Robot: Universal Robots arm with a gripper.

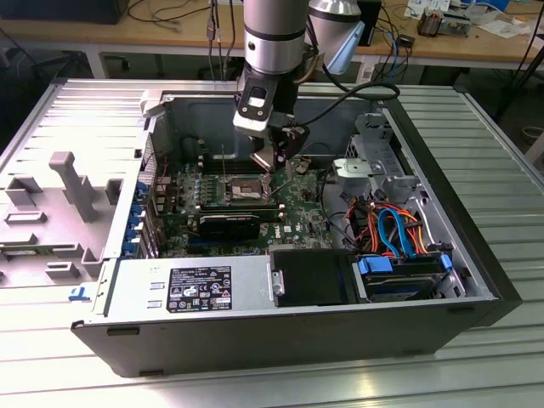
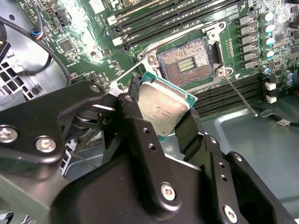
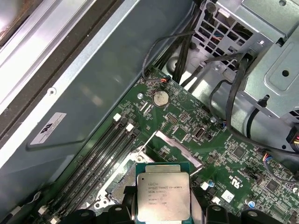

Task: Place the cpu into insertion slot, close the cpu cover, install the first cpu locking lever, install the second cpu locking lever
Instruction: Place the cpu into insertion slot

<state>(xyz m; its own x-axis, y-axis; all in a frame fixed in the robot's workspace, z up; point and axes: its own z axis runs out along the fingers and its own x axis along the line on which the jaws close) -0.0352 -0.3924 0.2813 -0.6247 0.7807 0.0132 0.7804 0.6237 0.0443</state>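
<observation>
My gripper is shut on the cpu, a flat square chip with a dull silver top and green edge, held by two opposite edges between the black fingers. The chip hangs tilted above the motherboard, just beside the insertion slot, and does not touch it. The slot lies uncovered, its gold pin field bare inside a metal rim. In the exterior view the slot lies below the gripper, toward that view's left. The cpu also shows in the first wrist view, with the silver cpu cover swung up behind it. A thin locking lever sticks out free beside the slot.
The open computer case lies on a ribbed metal table. Long memory slots flank the slot. A drive cage with cables stands at the exterior view's right, coloured cables and the power supply along the near wall.
</observation>
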